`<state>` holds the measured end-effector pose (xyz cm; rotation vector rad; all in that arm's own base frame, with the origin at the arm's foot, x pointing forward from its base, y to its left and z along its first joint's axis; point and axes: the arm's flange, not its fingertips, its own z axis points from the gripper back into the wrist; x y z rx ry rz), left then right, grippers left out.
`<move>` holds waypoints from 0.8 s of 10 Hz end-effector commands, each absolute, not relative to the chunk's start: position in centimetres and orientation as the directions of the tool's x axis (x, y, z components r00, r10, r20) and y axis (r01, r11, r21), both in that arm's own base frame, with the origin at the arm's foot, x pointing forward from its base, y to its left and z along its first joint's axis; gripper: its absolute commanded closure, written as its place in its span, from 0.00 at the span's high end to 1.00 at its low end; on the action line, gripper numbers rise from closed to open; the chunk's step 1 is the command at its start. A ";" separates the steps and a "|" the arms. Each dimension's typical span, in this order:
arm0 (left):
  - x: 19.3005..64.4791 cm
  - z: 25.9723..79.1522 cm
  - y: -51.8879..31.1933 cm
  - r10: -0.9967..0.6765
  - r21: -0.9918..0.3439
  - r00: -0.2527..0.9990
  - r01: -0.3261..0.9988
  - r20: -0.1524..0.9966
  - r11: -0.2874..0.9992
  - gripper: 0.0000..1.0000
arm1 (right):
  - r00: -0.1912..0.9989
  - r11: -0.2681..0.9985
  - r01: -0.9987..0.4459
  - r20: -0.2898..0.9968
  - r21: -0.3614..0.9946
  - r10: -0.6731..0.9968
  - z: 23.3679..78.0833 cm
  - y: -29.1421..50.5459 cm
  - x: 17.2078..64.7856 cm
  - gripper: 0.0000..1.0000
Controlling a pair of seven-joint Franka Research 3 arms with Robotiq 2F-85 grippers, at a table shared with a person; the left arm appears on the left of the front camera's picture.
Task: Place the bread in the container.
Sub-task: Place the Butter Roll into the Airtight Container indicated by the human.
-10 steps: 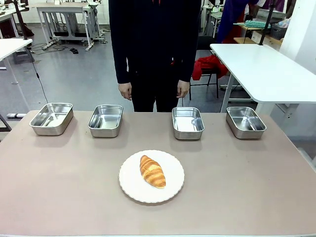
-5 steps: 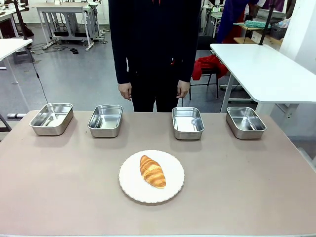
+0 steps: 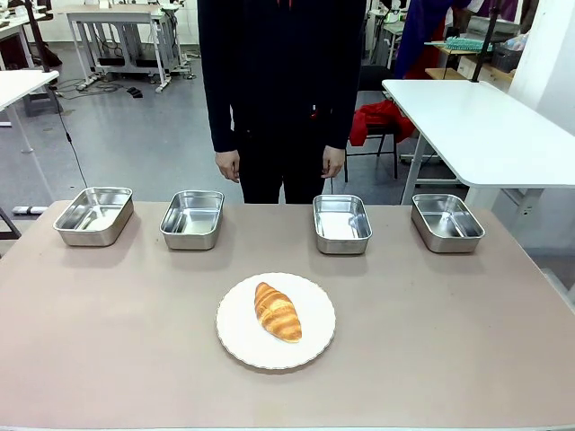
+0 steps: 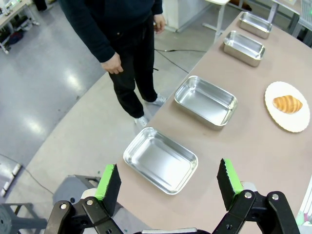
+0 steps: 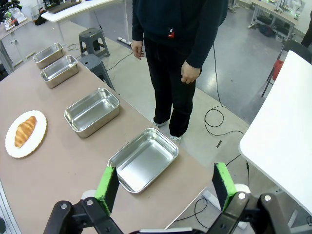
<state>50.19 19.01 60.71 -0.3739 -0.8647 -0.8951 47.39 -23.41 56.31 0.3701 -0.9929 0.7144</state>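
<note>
The bread, a golden-brown croissant [image 3: 278,312], lies on a round white plate [image 3: 276,346] near the table's front middle. Along the far edge stands a row of shallow steel containers [image 3: 93,215] [image 3: 192,218] [image 3: 341,223] [image 3: 446,222], all bare inside. My left gripper [image 4: 168,182] hangs open high up, short of the leftmost container [image 4: 160,160] and pointing toward it, with the croissant [image 4: 287,103] far off. My right gripper [image 5: 165,182] is open short of the rightmost container [image 5: 144,159] and pointing toward it, and the croissant [image 5: 25,130] lies at the far left of that view.
A person in dark clothes [image 3: 281,90] stands at the far side of the table, both hands hanging down. A white table [image 3: 481,126] stands at the right beyond the table edge. Bare tabletop surrounds the plate.
</note>
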 end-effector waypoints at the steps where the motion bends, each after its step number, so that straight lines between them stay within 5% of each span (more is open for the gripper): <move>1: 50.2 60.7 19.0 -0.509 0.056 0.326 0.798 0.796 0.600 1.00 | 0.344 0.717 -0.697 0.860 -0.035 0.376 56.5 -23.3 47.4 1.00; 8: 50.2 60.7 19.0 -0.509 0.056 0.326 0.798 0.796 0.600 1.00 | 0.344 0.717 -0.697 0.860 -0.035 0.376 56.5 -23.3 47.4 1.00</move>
